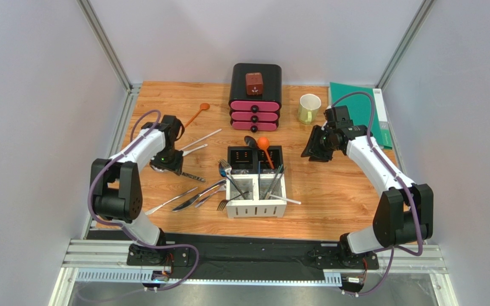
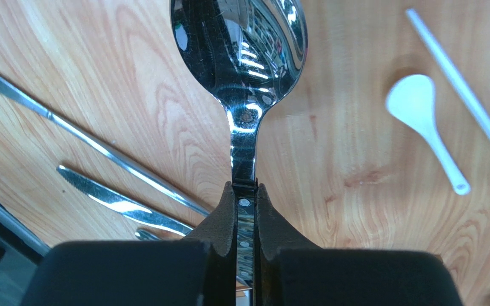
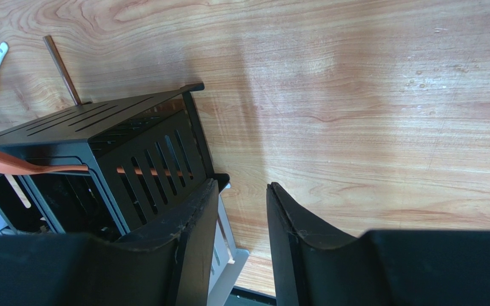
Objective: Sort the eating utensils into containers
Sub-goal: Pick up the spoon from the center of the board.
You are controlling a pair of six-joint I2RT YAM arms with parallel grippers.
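My left gripper (image 2: 246,191) is shut on the handle of a silver metal spoon (image 2: 241,57), whose bowl points away over the wood; from above the gripper (image 1: 167,162) is at the table's left. Beside it lie a white plastic spoon (image 2: 420,108), a white stick (image 2: 465,95) and a knife (image 2: 120,204). More silver utensils (image 1: 193,196) lie left of the four-compartment caddy (image 1: 254,209), which holds an orange spoon (image 1: 264,148), a black spoon (image 1: 251,141) and metal pieces. My right gripper (image 1: 314,145) hangs open and empty right of the caddy, near its black wall (image 3: 152,159).
A black-and-pink drawer box (image 1: 255,95) stands at the back centre, with a pale green mug (image 1: 309,108) and a green folder (image 1: 356,105) to its right. An orange spoon (image 1: 198,113) lies at the back left. A brown chopstick (image 3: 62,70) lies beyond the caddy.
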